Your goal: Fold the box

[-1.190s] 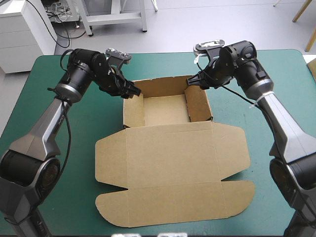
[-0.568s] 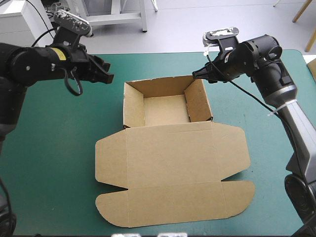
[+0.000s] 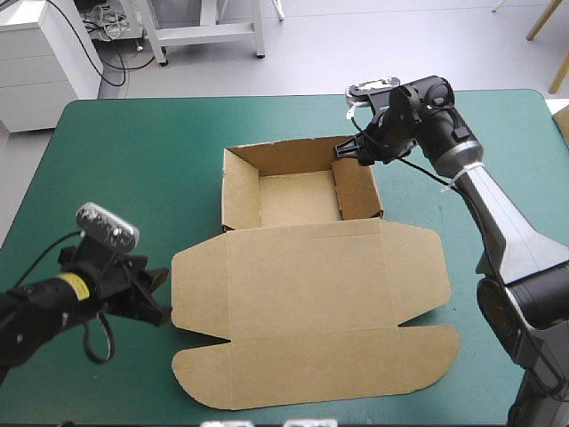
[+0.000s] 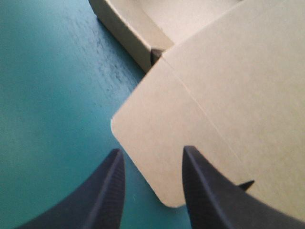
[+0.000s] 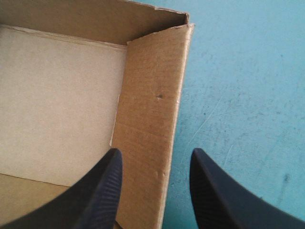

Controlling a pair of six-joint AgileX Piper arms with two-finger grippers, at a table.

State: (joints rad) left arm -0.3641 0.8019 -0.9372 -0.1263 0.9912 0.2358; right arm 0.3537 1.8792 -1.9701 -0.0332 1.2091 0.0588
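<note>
High: box (image 3: 302, 294) mid-worktop (image 3: 133, 142); tray walls up at far end, lid flat toward near edge. Left gripper (image 3: 160, 301) low at left flap (image 3: 200, 294). Right gripper (image 3: 345, 149) at tray's far right corner.

Left wrist: left gripper (image 4: 152, 150) open, flap's rounded corner in gap; passing over flap.

Right wrist: right gripper (image 5: 155, 151) open, right wall (image 5: 152, 95) in gap, one finger over tray, one outside; probably there to steady tray.

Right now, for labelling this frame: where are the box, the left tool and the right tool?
box (image 3: 307, 285): high view, on its flat lid.
left tool (image 4: 152, 150): left wrist view, midway between its open fingertips, over a flap.
right tool (image 5: 156, 151): right wrist view, midway between its open fingertips.
</note>
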